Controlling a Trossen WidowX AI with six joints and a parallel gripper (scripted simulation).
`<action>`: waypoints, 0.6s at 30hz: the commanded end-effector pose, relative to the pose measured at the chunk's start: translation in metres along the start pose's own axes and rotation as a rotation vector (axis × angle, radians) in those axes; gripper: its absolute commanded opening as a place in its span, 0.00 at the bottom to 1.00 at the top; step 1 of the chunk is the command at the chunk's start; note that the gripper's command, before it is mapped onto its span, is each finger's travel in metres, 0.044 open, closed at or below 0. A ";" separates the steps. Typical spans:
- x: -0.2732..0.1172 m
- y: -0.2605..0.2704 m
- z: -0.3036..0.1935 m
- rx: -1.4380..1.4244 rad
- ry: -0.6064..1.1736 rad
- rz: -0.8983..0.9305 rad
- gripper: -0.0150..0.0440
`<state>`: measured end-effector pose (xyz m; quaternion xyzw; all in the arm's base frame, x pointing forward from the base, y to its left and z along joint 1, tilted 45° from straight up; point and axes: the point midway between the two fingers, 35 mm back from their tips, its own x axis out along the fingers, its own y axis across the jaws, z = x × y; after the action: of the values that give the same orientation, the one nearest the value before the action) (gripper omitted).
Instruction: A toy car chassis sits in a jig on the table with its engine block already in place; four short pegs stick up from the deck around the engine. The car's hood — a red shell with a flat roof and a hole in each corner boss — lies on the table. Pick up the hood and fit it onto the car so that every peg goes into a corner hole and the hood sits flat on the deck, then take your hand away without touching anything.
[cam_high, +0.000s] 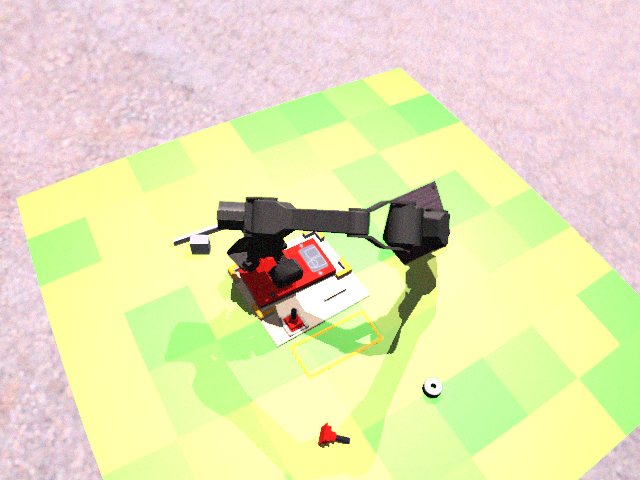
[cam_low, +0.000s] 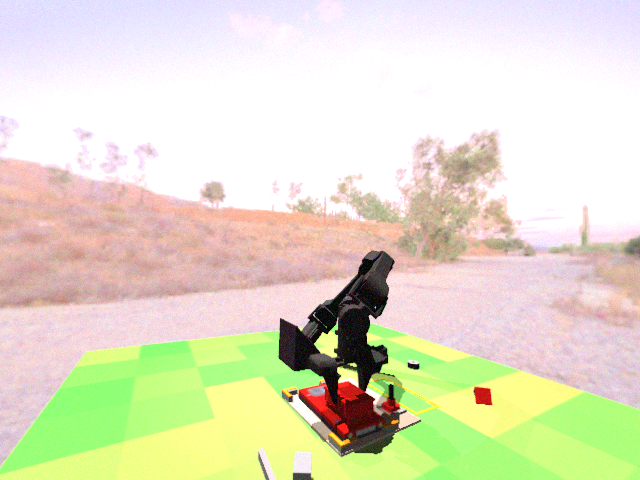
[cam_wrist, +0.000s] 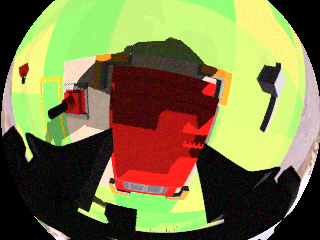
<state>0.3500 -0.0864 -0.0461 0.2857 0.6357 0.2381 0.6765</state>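
Observation:
The red hood (cam_high: 266, 264) (cam_low: 357, 405) (cam_wrist: 145, 145) is between the fingers of my gripper (cam_high: 267, 266) (cam_low: 349, 393) (cam_wrist: 157, 139), which is shut on it with one finger at each side. The hood is upright, low over the engine end of the red chassis (cam_high: 326, 253) (cam_low: 311, 396), at about deck level. The chassis lies in the white jig (cam_high: 354, 294) (cam_low: 410, 419) (cam_wrist: 95, 112) with yellow corner brackets. The engine block and pegs are hidden, so I cannot tell whether the pegs are in the holes or whether the hood touches the deck all round.
A red piece with a black post (cam_high: 294, 321) (cam_low: 390, 405) (cam_wrist: 75, 101) stands on the jig beside the chassis. Another red piece (cam_high: 326, 435) (cam_low: 482, 395), a wheel (cam_high: 432, 386) (cam_low: 413, 364), a grey block (cam_high: 200, 244) (cam_low: 302, 465) and a thin bar (cam_high: 191, 237) (cam_low: 265, 465) lie on the table.

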 end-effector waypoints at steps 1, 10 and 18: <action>0.003 0.001 0.000 0.001 0.001 0.005 0.25; 0.000 0.001 0.000 0.001 0.001 0.004 0.25; -0.004 0.001 0.000 0.001 0.001 0.002 0.25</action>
<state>0.3497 -0.0876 -0.0441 0.2887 0.6356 0.2380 0.6753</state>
